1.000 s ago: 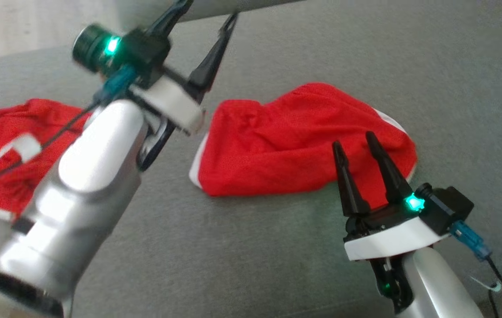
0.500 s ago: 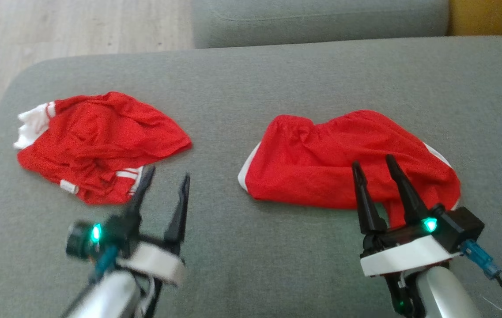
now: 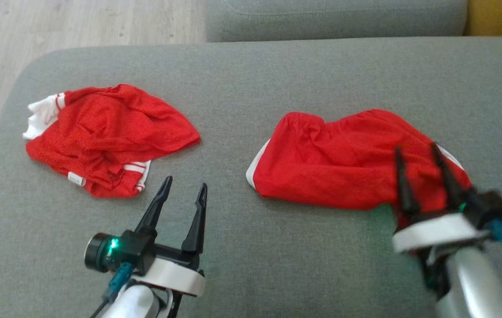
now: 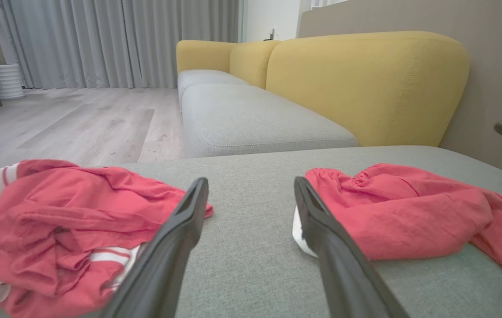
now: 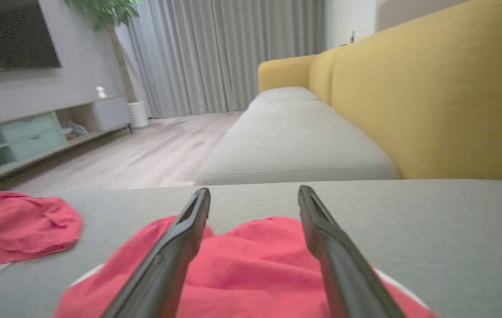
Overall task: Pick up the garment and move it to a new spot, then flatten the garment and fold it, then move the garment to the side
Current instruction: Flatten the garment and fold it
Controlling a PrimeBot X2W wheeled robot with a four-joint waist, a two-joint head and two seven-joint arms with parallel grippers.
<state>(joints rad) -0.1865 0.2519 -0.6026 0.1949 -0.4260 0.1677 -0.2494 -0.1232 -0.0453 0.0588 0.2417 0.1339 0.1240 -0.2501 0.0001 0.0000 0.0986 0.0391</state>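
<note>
Currently both tools stand spread, empty. The right gripper (image 3: pixel 415 148) stands over the near edge of the flatter red garment (image 3: pixel 343 159); the crumpled garment (image 3: pixel 109 132) lies just ahead-left of the left gripper (image 3: pixel 186 182).

Work surface: I see a grey fabric seat cushion (image 3: pixel 233 70), rounded at its left corner.
Sofa: a second grey seat (image 4: pixel 251 119) runs on beyond it, with a mustard-yellow backrest (image 4: pixel 365 84) to my right.
Floor: pale wood planks (image 4: pixel 78 119).
Window side: grey full-length curtains (image 4: pixel 122 44), drawn; a white ribbed pot (image 4: pixel 10 81) stands before them.
Far wall: I make out a dark screen (image 5: pixel 8 35) above a low cabinet (image 5: pixel 34 132), and a plant (image 5: pixel 105 13) beside the curtains.
</note>
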